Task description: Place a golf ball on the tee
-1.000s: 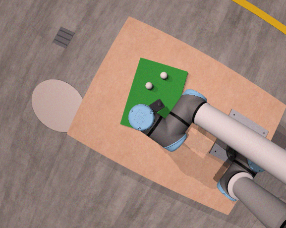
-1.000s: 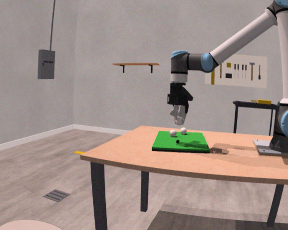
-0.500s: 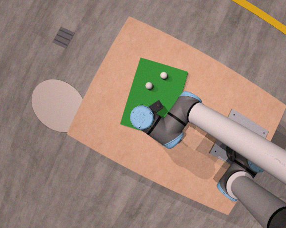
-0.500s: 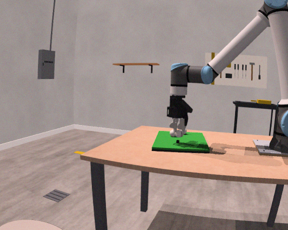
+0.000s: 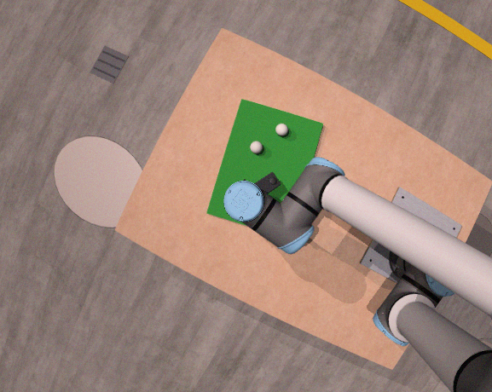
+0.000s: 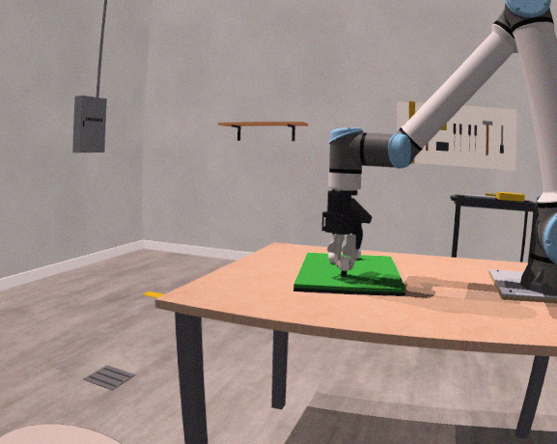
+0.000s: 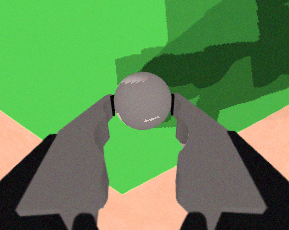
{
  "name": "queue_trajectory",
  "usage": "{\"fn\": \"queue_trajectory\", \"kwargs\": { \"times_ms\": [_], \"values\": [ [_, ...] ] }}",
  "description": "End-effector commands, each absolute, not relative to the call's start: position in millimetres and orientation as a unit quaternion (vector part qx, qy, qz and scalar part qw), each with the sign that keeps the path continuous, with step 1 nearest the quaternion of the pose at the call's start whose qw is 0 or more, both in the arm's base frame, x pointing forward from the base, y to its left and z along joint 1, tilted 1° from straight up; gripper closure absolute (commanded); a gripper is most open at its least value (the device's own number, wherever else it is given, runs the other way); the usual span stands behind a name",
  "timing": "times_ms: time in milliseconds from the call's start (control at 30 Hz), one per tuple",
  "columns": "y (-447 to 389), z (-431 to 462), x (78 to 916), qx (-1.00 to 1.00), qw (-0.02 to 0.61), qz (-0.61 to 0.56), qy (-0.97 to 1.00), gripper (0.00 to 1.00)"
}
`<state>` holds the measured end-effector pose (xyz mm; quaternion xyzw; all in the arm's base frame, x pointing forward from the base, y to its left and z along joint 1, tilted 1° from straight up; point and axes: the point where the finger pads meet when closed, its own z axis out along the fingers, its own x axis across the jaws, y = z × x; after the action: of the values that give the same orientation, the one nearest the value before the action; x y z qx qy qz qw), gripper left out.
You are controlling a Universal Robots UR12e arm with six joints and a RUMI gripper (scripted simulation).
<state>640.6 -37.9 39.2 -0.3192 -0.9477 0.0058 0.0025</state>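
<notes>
Green mat [image 6: 320,275] on wooden table [image 6: 253,294]

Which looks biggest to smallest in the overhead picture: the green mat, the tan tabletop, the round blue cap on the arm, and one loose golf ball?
1. Tabletop
2. Green mat
3. Blue cap, though it sits nearer the camera, so it looks enlarged
4. Loose golf ball; the other golf ball looks alike.

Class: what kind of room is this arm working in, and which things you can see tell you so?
Probably a workshop: a tool board with hanging hand tools, a dark workbench beneath it, and a grey electrical box on the wall.
</notes>
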Motion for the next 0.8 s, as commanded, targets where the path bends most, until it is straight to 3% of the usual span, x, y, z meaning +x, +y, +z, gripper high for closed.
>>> {"fn": "queue_trajectory", "kwargs": {
  "times_ms": [0, 267, 300, 767],
  "values": [
    [-38.2, 38.1, 641.5, -0.319, 0.002, 0.006, -0.948, 1.00],
    [-38.2, 38.1, 641.5, -0.319, 0.002, 0.006, -0.948, 1.00],
    [-38.2, 38.1, 641.5, -0.319, 0.002, 0.006, -0.948, 0.00],
    [-38.2, 38.1, 641.5, -0.319, 0.002, 0.006, -0.948, 0.00]
  ]
}}
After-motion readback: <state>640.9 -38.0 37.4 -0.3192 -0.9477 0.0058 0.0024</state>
